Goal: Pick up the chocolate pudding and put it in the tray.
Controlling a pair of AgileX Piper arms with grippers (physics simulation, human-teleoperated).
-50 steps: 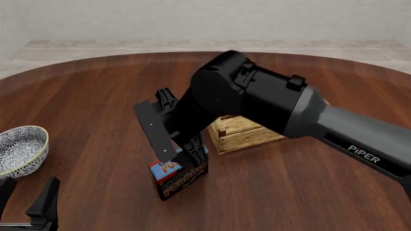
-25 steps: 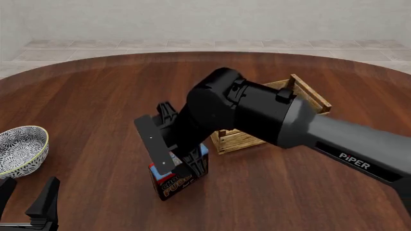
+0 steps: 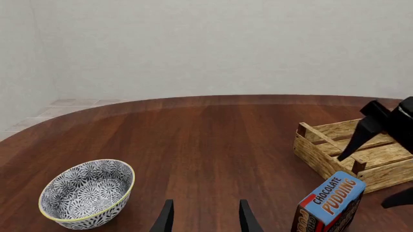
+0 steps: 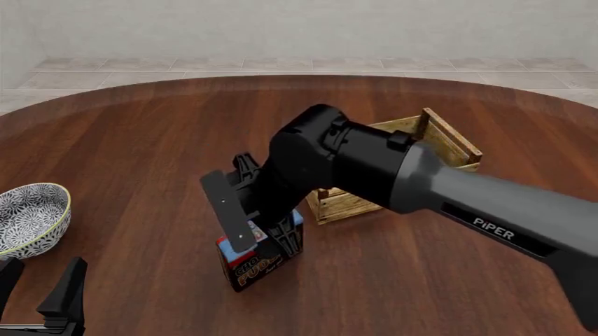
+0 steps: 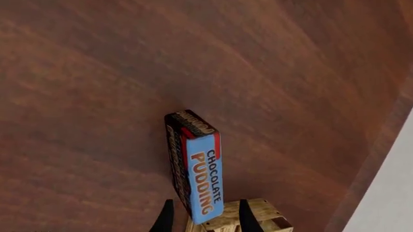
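Two claws of mine over the brown wooden desk [image 4: 140,140], right claw [image 5: 201,218] straddling the blue-topped chocolate pudding carton [image 4: 259,255] standing near-centre, grip uncertain, light slatted wooden crate [image 4: 439,143] just beyond, left claw [image 3: 203,217] parted, empty, beside the black-and-white patterned bowl [image 4: 33,213].

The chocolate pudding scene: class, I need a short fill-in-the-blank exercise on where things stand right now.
1. The right gripper has its fingers on either side of the chocolate ______.
2. The chocolate pudding stands on the table, not yet in the ______.
3. Near the left gripper sits a patterned ______.
4. The tray is made of ______.

Missing words: pudding; tray; bowl; wood
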